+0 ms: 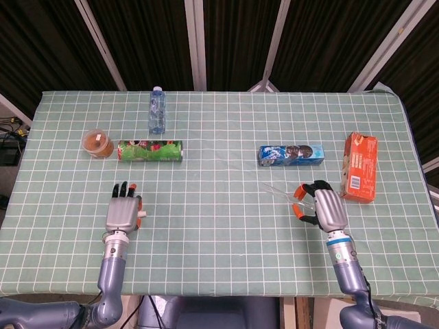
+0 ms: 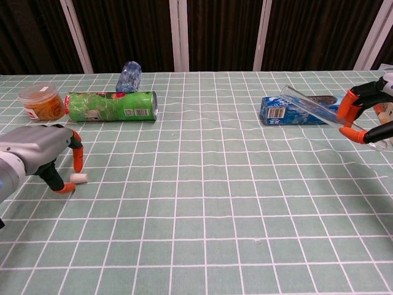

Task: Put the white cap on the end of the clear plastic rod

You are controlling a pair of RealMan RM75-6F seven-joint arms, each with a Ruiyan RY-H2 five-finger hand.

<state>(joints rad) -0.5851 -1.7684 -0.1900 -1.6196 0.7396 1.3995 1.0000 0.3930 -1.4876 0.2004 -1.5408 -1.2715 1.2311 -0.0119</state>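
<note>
We are holding the clear plastic rod [image 2: 319, 110] in our right hand [image 2: 365, 117], just beside the blue biscuit pack [image 2: 295, 109]; our left hand [image 2: 43, 157] is curling around the white cap [image 2: 79, 178], well left of that pack.

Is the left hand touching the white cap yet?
Cannot tell. In the chest view the left hand has its fingertips down around the white cap, too close to show contact or a gap. The head view hides most of the cap.
</note>
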